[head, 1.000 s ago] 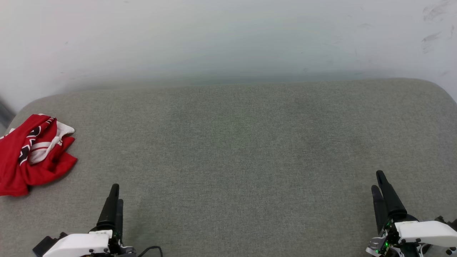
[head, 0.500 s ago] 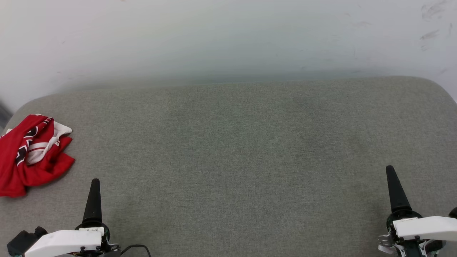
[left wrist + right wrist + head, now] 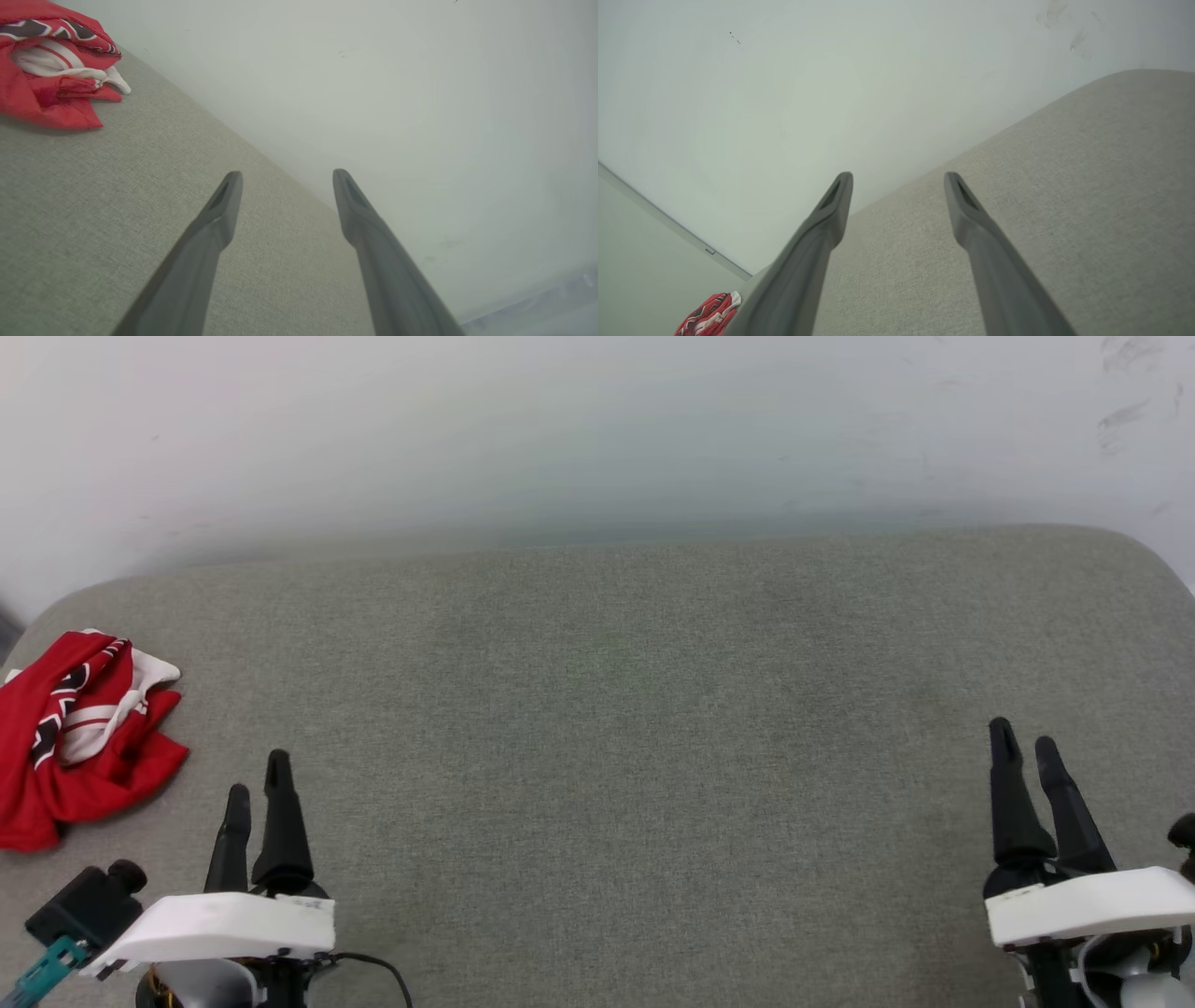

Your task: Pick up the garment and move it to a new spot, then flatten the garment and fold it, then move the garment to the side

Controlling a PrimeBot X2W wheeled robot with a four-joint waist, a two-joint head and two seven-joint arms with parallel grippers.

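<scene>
The garment (image 3: pixel 79 733) lies crumpled at the far left edge of the grey cushioned surface (image 3: pixel 616 709), red with white and black-outlined parts showing. It sits at the upper left of the left wrist view (image 3: pixel 51 70) and small at the bottom left of the right wrist view (image 3: pixel 707 315). My left gripper (image 3: pixel 257 777) stands open at the lower left, a short way right of the garment and not touching it. At the lower right my right gripper (image 3: pixel 1022 735) is open too, far from the cloth. Both hold nothing (image 3: pixel 285 173) (image 3: pixel 899 175).
A pale wall (image 3: pixel 597 429) rises right behind the cushion's far edge. The cushion's corners are rounded at the back left and back right. A strip of wall edge (image 3: pixel 668 219) runs beside the surface in the right wrist view.
Both grippers have turned about their own axes so that two fingers show side by side, and both reach a little farther up the head view. The garment has not moved.
</scene>
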